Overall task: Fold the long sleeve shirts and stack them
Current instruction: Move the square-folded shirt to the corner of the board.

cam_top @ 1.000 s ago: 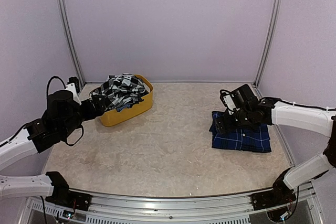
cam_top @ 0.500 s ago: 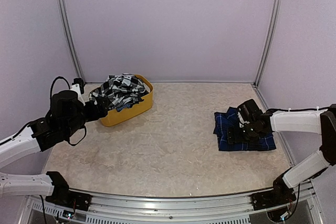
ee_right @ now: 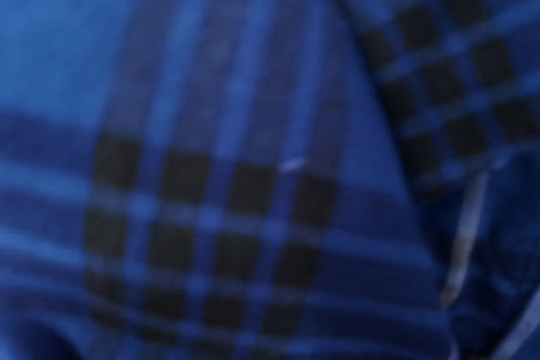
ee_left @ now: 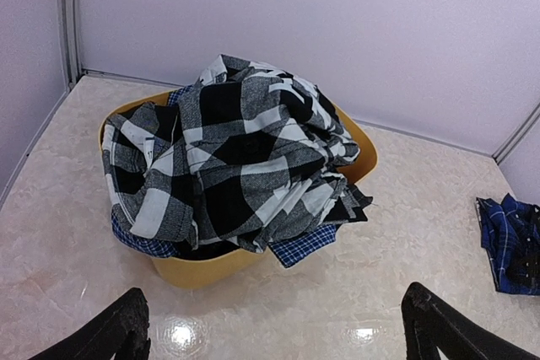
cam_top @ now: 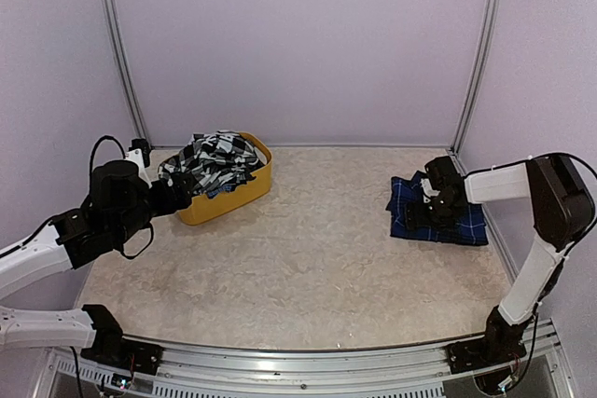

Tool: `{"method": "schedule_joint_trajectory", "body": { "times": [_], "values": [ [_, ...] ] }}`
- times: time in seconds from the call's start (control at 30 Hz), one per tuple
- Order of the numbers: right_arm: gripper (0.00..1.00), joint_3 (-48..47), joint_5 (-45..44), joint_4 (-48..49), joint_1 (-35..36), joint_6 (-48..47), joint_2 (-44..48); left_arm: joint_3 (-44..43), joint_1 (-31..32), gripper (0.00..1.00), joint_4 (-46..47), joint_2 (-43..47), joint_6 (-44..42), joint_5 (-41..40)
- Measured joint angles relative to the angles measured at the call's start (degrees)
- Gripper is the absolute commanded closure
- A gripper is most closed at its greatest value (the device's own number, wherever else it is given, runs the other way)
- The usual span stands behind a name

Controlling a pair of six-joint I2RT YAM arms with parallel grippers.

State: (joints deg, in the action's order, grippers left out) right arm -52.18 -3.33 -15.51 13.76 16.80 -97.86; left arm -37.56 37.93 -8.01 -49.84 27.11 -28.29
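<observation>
The navy plaid shirt [cam_top: 466,228] is lying folded near the right edge of the table [cam_top: 308,258]. The right gripper [cam_top: 427,216] is sitting low on its left part. The wrist camera is showing only blurred cloth, so whether those fingers are apart or together cannot be told.

The black-and-white check shirt [ee_left: 236,149] is lying heaped in the yellow basket [ee_left: 202,269] at the far left corner, spilling over the rim. The left gripper [ee_left: 274,333] is hovering just short of it, fingers wide apart and holding nothing.

Risks, as judged:
- A close on the plaid shirt could pinch several layers and drag the fold open.
- A blue checked cloth [ee_left: 299,246] is poking out beneath the check shirt, and a lift could snag it or tip the basket.
</observation>
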Motion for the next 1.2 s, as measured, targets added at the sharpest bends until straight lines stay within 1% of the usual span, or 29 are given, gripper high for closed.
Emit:
{"method": "schedule_joint_trajectory", "body": {
  "times": [0.23, 0.47, 0.6, 0.73, 0.87, 0.97, 1.03, 1.1, 1.2],
  "values": [
    [0.07, -12.02, 3.21, -0.07, -0.92, -6.49, -9.97, -0.13, 0.0, 0.01, -0.52, 0.37, -0.2, -0.13],
    [0.06, -24.02, 3.37, -2.38, -1.16, -14.49, -18.64, -0.22, 0.0, 0.01, -0.66, 0.74, -0.17, -0.24],
    [0.05, -28.02, 2.16, -4.13, -2.05, -18.01, -20.85, -0.22, 0.0, 0.01, -0.63, 0.24, -0.17, -0.44],
    [0.04, -28.76, -1.6, -5.49, -2.82, -20.04, -20.72, -0.48, -0.52, 0.01, -1.07, -1.68, 0.17, -0.61],
    [0.0, -26.8, -3.1, -6.27, -2.86, -20.28, -17.84, -2.21, -3.37, 0.01, -2.43, -5.4, 1.44, 0.74],
    [0.0, -20.94, -1.33, -5.92, -1.66, -19.89, -9.99, -3.69, -5.9, 0.01, -3.41, -8.92, 2.4, 1.95],
    [0.01, -18.45, -0.39, -5.57, 0.37, -19.12, -4.5, -4.26, -7.39, 0.02, -3.89, -10.82, 2.8, 2.75],
    [0.0, -16.85, 0.74, -4.52, 4.17, -18.32, 1.27, -4.92, -9.4, 0.02, -4.72, -12.66, 3.1, 3.67],
    [0.01, -15.67, 2.25, -2.67, 8.57, -16.81, 5.84, -6.01, -11.56, 0.01, -4.96, -14.53, 2.95, 3.89]
  ]
}}
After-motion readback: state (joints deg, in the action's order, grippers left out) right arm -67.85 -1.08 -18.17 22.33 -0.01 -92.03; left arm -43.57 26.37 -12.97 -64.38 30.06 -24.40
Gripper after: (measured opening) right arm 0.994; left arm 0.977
